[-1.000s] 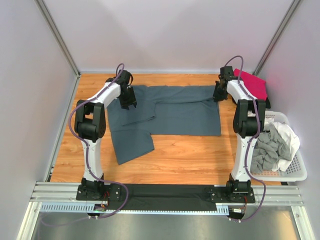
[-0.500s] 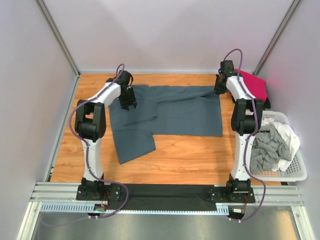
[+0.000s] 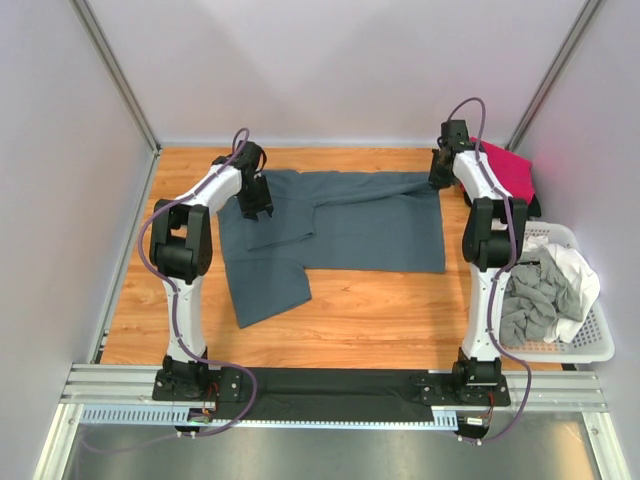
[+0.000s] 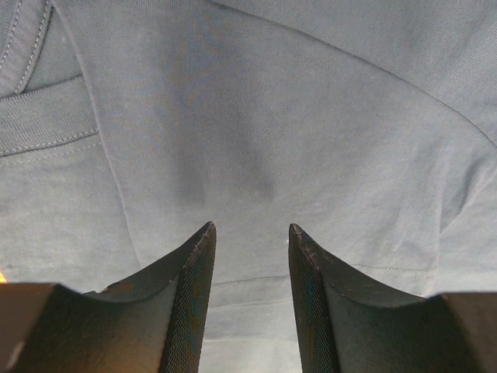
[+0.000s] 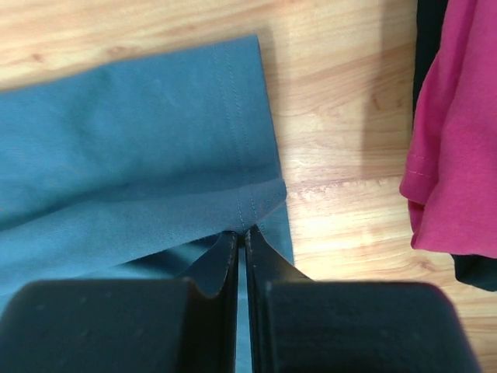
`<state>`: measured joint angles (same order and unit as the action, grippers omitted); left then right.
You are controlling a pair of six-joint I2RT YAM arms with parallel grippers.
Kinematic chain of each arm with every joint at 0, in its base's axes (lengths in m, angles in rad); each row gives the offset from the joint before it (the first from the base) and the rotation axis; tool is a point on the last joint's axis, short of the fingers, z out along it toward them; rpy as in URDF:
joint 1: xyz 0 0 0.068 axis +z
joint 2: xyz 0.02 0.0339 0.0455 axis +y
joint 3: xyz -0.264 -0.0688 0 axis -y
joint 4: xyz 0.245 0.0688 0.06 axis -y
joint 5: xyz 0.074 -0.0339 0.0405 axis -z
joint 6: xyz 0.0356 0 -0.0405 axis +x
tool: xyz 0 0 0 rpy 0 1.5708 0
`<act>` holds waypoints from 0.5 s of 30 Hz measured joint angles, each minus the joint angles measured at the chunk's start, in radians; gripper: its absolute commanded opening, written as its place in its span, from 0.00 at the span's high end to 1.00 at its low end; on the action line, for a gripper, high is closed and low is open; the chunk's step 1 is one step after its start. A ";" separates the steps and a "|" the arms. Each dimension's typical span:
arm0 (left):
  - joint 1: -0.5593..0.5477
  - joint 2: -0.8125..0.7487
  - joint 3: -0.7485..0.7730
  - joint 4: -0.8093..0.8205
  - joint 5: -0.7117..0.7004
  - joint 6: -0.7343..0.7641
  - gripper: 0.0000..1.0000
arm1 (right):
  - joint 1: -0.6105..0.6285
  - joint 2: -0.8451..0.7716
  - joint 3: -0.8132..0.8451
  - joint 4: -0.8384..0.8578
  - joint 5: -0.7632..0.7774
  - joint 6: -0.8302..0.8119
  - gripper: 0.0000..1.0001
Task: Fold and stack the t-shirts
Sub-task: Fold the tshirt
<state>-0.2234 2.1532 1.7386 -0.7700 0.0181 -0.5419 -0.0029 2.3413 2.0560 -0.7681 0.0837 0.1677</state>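
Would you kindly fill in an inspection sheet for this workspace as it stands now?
Surface: wooden table, no spills seen.
Job's things: blue-grey t-shirt spread across the table; magenta t-shirt on a black one at far right; grey and white shirts heaped in basket.
Clutter: nothing seen.
Grippers: left gripper open above the blue-grey t-shirt; right gripper shut on its hem corner.
Cables: purple cables run along both arms.
Surroundings: pale walls; metal rail at near edge.
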 measured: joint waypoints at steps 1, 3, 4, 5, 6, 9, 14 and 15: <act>0.000 0.000 0.000 0.000 0.000 0.000 0.50 | 0.000 -0.002 0.008 -0.003 -0.005 0.001 0.99; 0.000 0.001 0.000 0.000 0.000 0.000 0.50 | 0.000 -0.007 0.024 -0.006 -0.011 0.005 0.99; 0.000 0.001 0.000 0.001 0.000 0.000 0.50 | 0.000 -0.010 0.028 -0.010 -0.014 0.008 1.00; 0.000 0.001 -0.002 0.002 0.000 0.000 0.50 | 0.000 -0.015 0.030 -0.016 -0.016 0.011 1.00; 0.000 0.001 -0.003 0.003 0.000 0.000 0.50 | 0.000 -0.021 0.031 -0.025 -0.018 0.015 1.00; 0.000 0.001 -0.010 0.005 0.000 0.000 0.50 | 0.000 -0.034 0.031 -0.051 -0.022 0.019 0.99; 0.000 0.001 -0.014 0.005 0.000 0.000 0.50 | 0.000 -0.059 0.002 -0.076 -0.021 0.027 1.00; 0.000 0.001 -0.014 0.005 0.000 0.000 0.50 | 0.000 -0.066 -0.013 -0.079 -0.021 0.027 1.00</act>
<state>-0.2234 2.1544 1.7241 -0.7650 0.0177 -0.5415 -0.0029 2.2753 2.0434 -0.8471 0.0628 0.1951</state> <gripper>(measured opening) 0.498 0.016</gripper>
